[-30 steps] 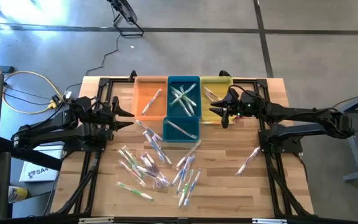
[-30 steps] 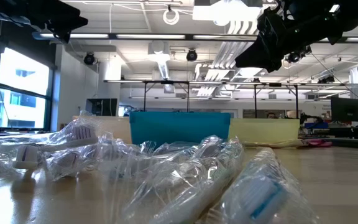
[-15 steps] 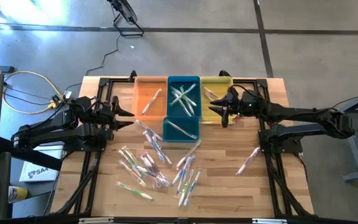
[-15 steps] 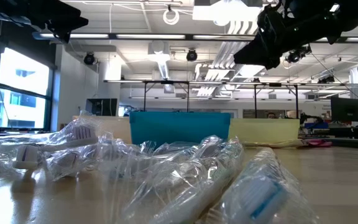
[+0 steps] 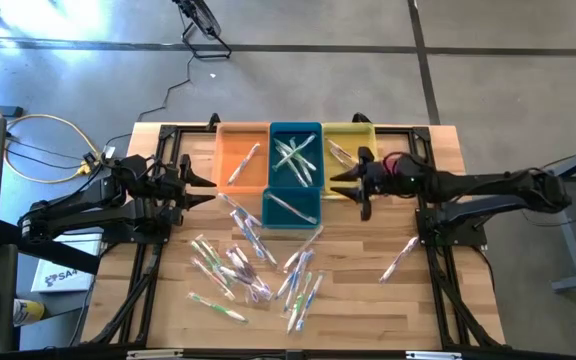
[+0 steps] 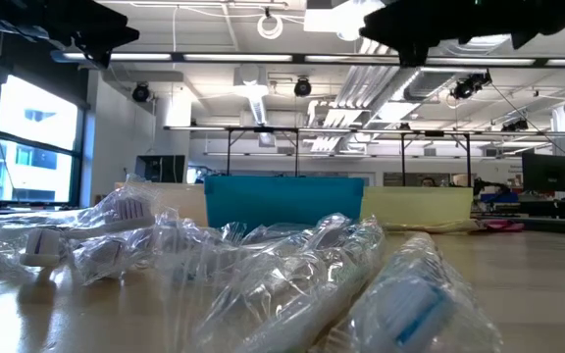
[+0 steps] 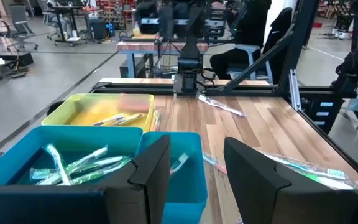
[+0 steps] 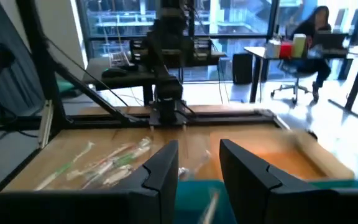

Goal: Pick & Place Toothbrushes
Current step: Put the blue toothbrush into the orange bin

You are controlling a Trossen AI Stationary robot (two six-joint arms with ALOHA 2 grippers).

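Toothbrushes (image 5: pixel 253 270) mostly heaped mid-desk (image 5: pixel 368 290), some in bins (image 5: pixel 295 160). Right gripper (image 5: pixel 358 185) over yellow bin edge, fingers parted, empty. Left gripper (image 5: pixel 200 188) waits beside orange bin, fingers apart, empty.

In the low view the toothbrushes (image 6: pixel 292 279) nearest the lens are a blurred tangle of wrapper, the blue bin (image 6: pixel 282 201) hides its contents behind its wall, and both arms are cut off by the top edge — but fingertips show. In the right wrist view the bins below the right gripper (image 8: pixel 199 165) are smeared, and the seated person (image 8: pixel 312 28) beyond the table is clear to make out.
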